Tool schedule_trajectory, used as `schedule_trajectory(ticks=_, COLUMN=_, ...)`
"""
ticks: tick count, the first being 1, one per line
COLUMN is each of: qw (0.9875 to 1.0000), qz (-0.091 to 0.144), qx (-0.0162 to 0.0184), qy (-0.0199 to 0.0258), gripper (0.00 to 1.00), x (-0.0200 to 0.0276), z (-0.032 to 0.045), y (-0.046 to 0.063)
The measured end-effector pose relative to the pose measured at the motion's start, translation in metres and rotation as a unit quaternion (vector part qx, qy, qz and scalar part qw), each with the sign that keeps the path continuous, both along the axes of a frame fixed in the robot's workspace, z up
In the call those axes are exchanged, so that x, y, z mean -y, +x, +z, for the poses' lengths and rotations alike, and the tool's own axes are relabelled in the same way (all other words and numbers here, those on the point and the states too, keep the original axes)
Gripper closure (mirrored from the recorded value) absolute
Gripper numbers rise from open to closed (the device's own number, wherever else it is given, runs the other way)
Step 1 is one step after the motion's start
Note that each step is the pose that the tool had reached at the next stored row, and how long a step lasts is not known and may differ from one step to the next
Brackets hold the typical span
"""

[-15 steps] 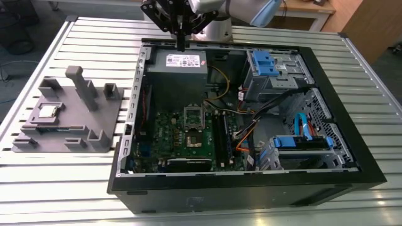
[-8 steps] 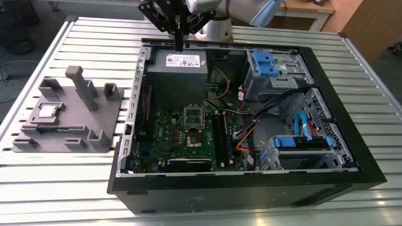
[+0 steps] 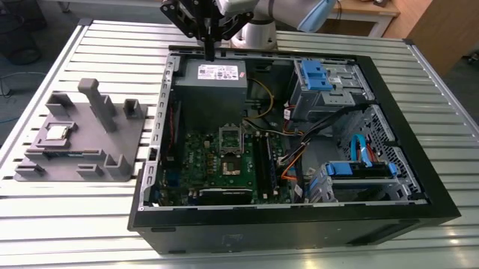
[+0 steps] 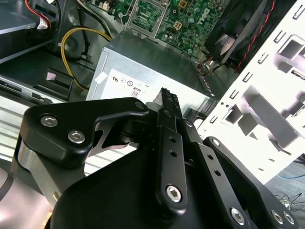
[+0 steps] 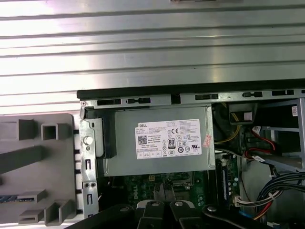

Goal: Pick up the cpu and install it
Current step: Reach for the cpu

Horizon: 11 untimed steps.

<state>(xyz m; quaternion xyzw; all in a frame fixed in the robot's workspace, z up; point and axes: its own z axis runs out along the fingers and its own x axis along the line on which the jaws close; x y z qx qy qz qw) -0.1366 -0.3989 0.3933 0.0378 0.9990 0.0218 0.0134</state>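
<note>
Pincer: the gripper [image 3: 210, 55] hangs from the arm over the far rim of the computer case, its tips pointing down just above the grey box. Its two fingers [image 4: 167, 102] are pressed together and nothing is held between them.
Chip: the cpu [image 3: 58, 132] lies flat, shiny side up, in a recess of the grey holder. It is outside the case, on the exterior view's left, and well apart from the gripper.
Holder: the grey holder [image 3: 112, 140] sits on the table beside the case. It has several upright posts and blocks, and the cpu is near its outer edge.
Case: the computer case [image 3: 299, 216] lies open on its side, with its insides facing up.
Grey box: the grey box [image 5: 162, 160] with a white label fills the far corner of the case, directly under the gripper in the second wrist view.
Board: the green board [image 3: 206, 168] lies on the case floor, nearer the camera than the grey box.
Socket: the socket [image 3: 231, 163], a dark square with a metal frame, sits in the middle of the board. No chip can be seen in it.
Cables: yellow, black and orange cables [image 3: 288, 162] run between the board and the blue-clipped drive bays on the exterior view's right.
Table: the slatted metal table [image 3: 112, 56] carries both the case and the holder.
</note>
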Motion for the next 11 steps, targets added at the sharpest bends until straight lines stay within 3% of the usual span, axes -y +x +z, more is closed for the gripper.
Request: schedule_trajectory(ticks=11, qw=1.0000, qz=0.000, qx=0.0000, qy=0.0000, gripper=0.89, x=0.0000, z=0.0000, y=-0.0041)
